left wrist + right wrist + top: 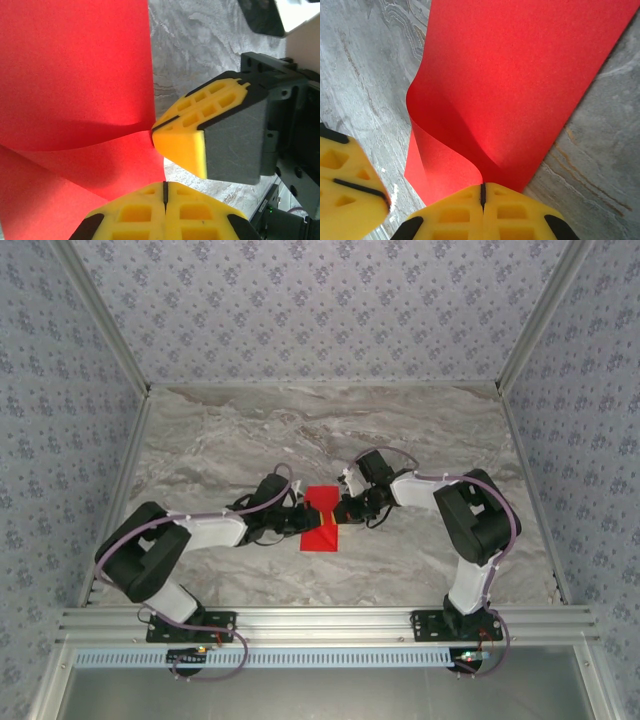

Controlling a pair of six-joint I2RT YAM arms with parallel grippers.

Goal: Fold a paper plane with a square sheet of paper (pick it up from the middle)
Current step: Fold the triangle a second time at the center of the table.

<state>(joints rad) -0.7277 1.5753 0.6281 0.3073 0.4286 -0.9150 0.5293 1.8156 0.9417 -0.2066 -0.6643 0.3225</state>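
**Clearance.** The square sheet of paper [322, 537] lies near the middle of the tabletop [420, 430], slightly closer to the near edge than to the far edge. Bare marble surrounds it on every side. The far half of the tabletop and both side margins are open. Patterned walls [320, 310] close off the far, left and right edges. An aluminium rail [330, 622] runs along the near edge.

**View differences.** The top external view shows the sheet narrowed at its middle, where the left gripper [303, 521] and the right gripper [343, 510] meet it from opposite sides. The left wrist view shows that arm's yellow fingers [135, 215] pressed together on the red paper. It also shows the right gripper [156, 131] closed on the sheet's edge, tip to the paper. In that view the paper bows across at the pinch line, with a shadowed curve. The right wrist view shows its own fingers [515, 215] pressed together on the sheet, which curls up into a soft loop just ahead of them. The rest of the sheet extends away with a straight edge over the marble. Both fingers of the left gripper [350, 180] sit at the lower left of that view.

**Arm pose.**
- The left arm [150, 560] rises from its base at the near edge, elbow toward the left edge and forearm reaching right to the sheet.
- The right arm [470, 520] mirrors it, elbow toward the right edge and forearm reaching left.
- Both wrists are low over the tabletop.
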